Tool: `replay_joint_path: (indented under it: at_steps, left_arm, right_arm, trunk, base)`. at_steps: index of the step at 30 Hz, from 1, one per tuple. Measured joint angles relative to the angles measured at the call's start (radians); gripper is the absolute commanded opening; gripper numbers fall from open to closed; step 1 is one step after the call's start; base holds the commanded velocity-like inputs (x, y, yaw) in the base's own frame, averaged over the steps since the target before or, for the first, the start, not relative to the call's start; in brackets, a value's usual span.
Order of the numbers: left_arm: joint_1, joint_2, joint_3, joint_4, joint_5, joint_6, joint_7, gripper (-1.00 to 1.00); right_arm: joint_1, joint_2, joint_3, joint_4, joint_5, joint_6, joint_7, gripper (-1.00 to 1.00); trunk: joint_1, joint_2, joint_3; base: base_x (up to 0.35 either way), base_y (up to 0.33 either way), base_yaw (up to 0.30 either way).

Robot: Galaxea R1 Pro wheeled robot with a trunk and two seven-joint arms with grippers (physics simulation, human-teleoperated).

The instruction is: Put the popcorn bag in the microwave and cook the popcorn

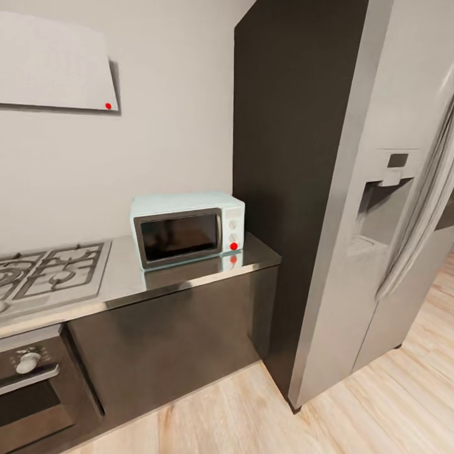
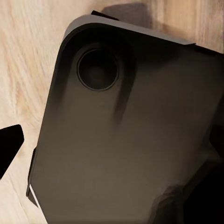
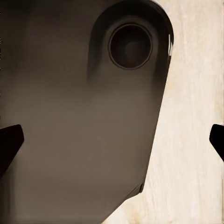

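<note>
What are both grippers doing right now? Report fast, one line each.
Left gripper: open, dark fingertips far apart over the wood floor and the robot's dark base.
Right gripper: open, fingertips far apart, nothing between them.

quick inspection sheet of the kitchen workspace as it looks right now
surface: glossy grey countertop over dark cabinets, gas hob at its left end
job's things: pale blue microwave stands on the countertop, door shut, beside the dark side of the fridge; popcorn bag nothing seen
clutter: nothing seen
grippers: right gripper open, dark fingers wide apart at the frame edges over wood floor; left gripper open, both fingers visible, wide apart
cables: nothing seen
surroundings: grey fridge with dispenser on the right, oven below the hob, white hood on the wall, wood floor
</note>
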Motion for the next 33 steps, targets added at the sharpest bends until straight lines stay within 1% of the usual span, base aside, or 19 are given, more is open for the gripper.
replay_joint_path:
  at_steps: [8,12,33]
  left_arm:
    - [0.0,0.001,0.005,0.0,0.003,-0.004,0.0,1.0]
    - [0.0,0.003,0.009,0.0,0.006,-0.005,0.0,1.0]
    - [0.0,0.005,0.015,0.0,0.012,-0.007,0.001,1.0]
  right_arm:
    - [0.0,0.0,0.001,0.0,0.0,0.0,0.001,1.0]
    - [0.0,0.0,0.0,0.0,0.0,0.0,-0.001,1.0]
    - [0.0,-0.001,0.0,0.0,-0.003,-0.001,-0.003,1.0]
  trunk:
    - [0.0,0.0,0.0]
    - [0.0,0.0,0.0]
    - [0.001,0.0,0.0]
  base:
    - [0.276,-0.228,0.002]
    - [0.226,-0.183,0.098]
    - [0.014,-0.009,0.268]
